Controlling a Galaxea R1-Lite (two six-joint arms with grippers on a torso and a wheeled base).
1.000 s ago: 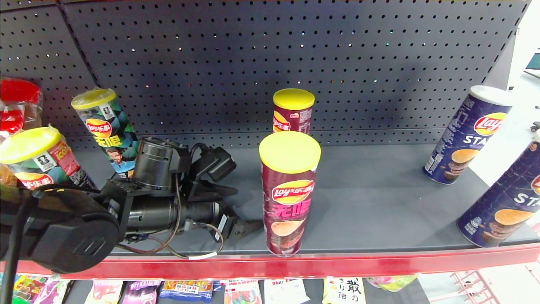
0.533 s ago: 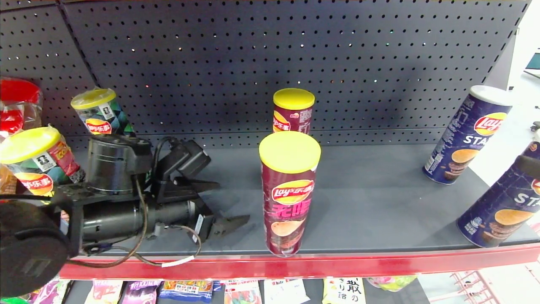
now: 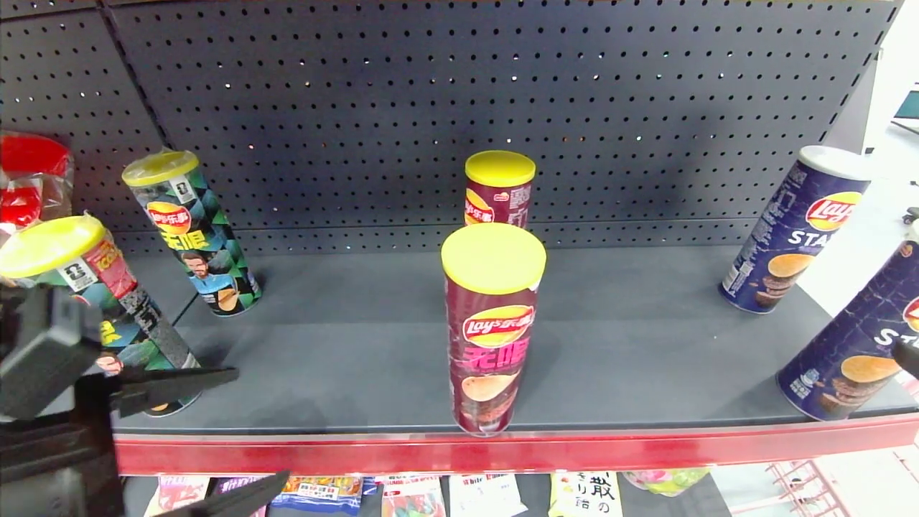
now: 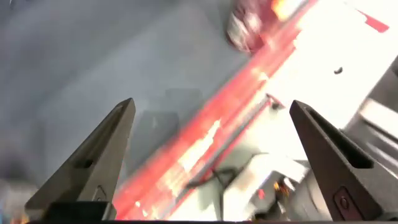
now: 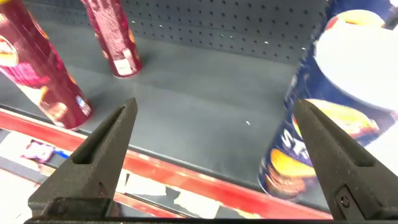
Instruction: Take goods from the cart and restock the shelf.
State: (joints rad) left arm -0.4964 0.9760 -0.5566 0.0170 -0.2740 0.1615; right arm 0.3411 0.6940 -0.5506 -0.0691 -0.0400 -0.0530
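Note:
On the grey shelf a maroon chip can with a yellow lid stands upright at the front edge, and a second one stands behind it by the pegboard. My left gripper is open and empty at the lower left, in front of the shelf's red lip. In the left wrist view this gripper hangs over the blurred red lip. My right gripper is open and empty before the shelf, between the maroon cans and a blue can.
Two teal-patterned cans with yellow lids stand at the shelf's left, and two blue cans at its right. Free deck lies on both sides of the maroon cans. Snack bags hang on the level below.
My left arm has pulled back from beside the front maroon can, leftward and up off the shelf. The cans have not moved.

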